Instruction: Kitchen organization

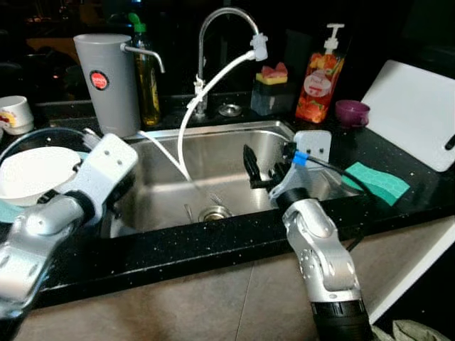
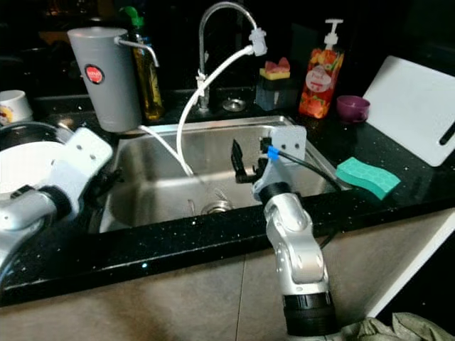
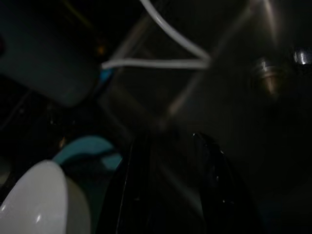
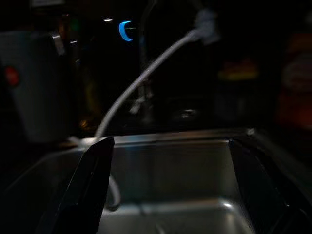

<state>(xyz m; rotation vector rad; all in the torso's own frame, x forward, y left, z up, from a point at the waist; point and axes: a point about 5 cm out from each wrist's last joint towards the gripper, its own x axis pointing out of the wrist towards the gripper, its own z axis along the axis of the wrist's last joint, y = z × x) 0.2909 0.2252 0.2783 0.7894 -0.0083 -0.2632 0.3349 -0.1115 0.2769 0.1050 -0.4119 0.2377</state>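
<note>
Left eye view: right gripper (image 1: 264,169), fingers spread apart, points faucetward over sink (image 1: 234,133).

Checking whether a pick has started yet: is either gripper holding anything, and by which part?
Nothing is held. The right gripper hangs open over the sink with only the basin between its fingers. The left gripper is by the white bowl, fingers parted, gripping nothing.

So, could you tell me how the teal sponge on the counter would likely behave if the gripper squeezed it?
The teal sponge looks soft, so it would probably squash. It lies flat, unlikely to roll, and seems light.
</note>
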